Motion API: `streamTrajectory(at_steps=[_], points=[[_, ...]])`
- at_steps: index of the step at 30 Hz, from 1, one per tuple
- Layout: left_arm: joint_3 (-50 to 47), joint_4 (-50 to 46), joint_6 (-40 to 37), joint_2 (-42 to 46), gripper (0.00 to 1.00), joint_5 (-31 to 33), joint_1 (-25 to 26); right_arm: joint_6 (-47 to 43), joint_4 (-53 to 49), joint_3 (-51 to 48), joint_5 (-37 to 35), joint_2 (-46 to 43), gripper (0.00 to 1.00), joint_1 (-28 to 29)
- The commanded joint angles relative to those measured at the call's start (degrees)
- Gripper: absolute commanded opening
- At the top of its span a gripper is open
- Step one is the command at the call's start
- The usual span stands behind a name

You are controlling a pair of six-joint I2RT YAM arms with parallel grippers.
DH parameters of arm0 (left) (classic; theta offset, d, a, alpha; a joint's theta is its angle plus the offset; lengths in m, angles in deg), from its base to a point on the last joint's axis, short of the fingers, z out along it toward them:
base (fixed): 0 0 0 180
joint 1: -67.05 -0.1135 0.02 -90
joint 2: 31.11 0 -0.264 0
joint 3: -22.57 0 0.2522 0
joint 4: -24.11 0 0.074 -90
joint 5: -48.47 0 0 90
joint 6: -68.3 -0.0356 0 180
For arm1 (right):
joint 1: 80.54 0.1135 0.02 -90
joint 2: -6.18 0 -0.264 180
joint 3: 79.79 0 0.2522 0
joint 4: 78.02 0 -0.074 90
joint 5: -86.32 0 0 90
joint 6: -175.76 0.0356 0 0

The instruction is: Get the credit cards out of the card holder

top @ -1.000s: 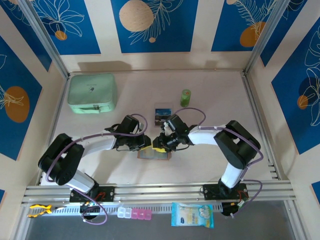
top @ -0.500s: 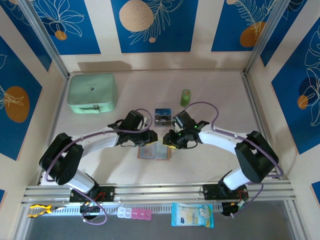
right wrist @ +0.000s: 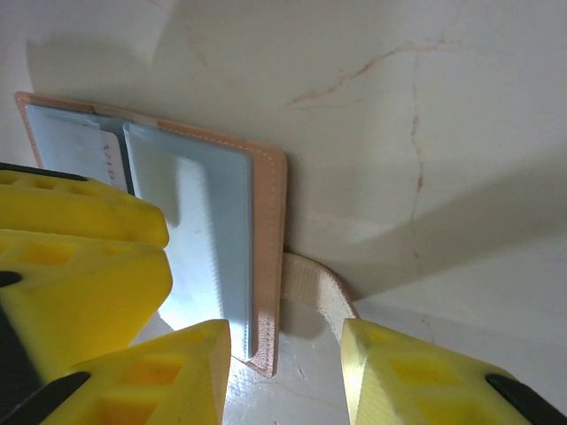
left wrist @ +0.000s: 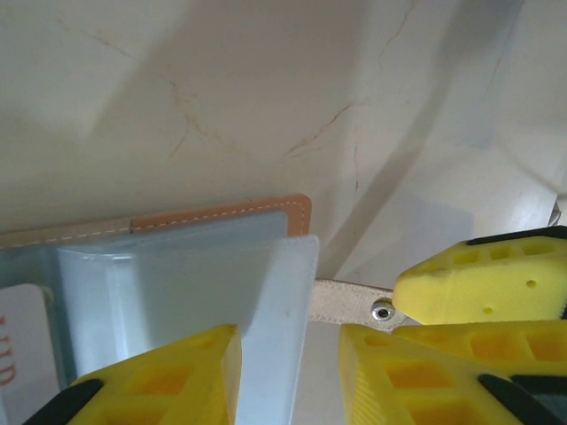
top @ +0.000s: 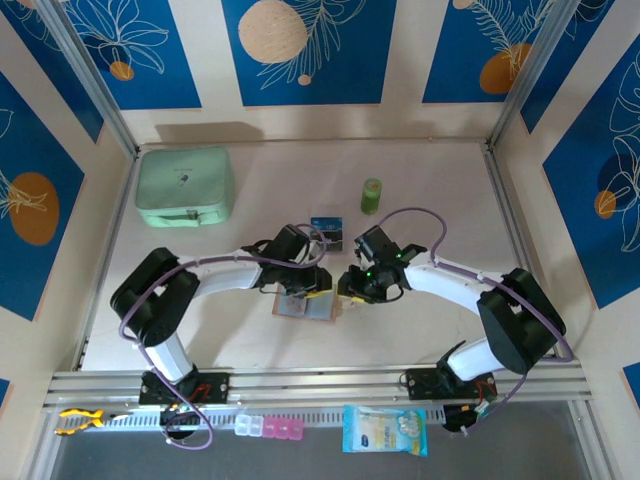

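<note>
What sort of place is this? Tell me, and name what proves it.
Probably a robot test cell: two white-and-black robot arms bolted to an aluminium rail, blue-and-cream leaf-print panel walls boxing in the pale table, and props like a mint-green zip pouch.

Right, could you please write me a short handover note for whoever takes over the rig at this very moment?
Left gripper: open, fingers astride the edge of a grey-blue pocket panel.
Right gripper: open, astride the holder's outer edge beside the snap tab.
Card holder: lies open on the table, under the left gripper.
Done: holder opened; what looks like one blue printed card lies on the table beyond it.
Left: at least one pale card sits in a pocket; pull it out, then check the other pockets.
</note>
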Motion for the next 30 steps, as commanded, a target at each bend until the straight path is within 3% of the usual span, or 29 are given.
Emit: streamTrajectory(at_steps=[1, 8, 20, 30], points=[[1.7, 1.4, 0.2, -1.7, 0.36, -1.7, 0.6, -0.5, -1.0, -0.8, 0.2, 0.7, 0.39, -0.1], [1.3, 2.0, 0.3, -3.2, 0.37, -2.1, 0.7, -0.1, -0.8, -1.2, 0.0, 1.1, 0.39, 0.1], [2.6, 0.0, -1.5, -0.9, 0.37, -1.3, 0.1, 0.3, -3.1, -2.0, -1.9, -6.1, 0.41, 0.0], [1.3, -10.3, -8.8, 4.3, 0.37, 3.0, -5.5, 0.0, 1.1, -0.9, 2.6, 2.7, 0.39, 1.5]])
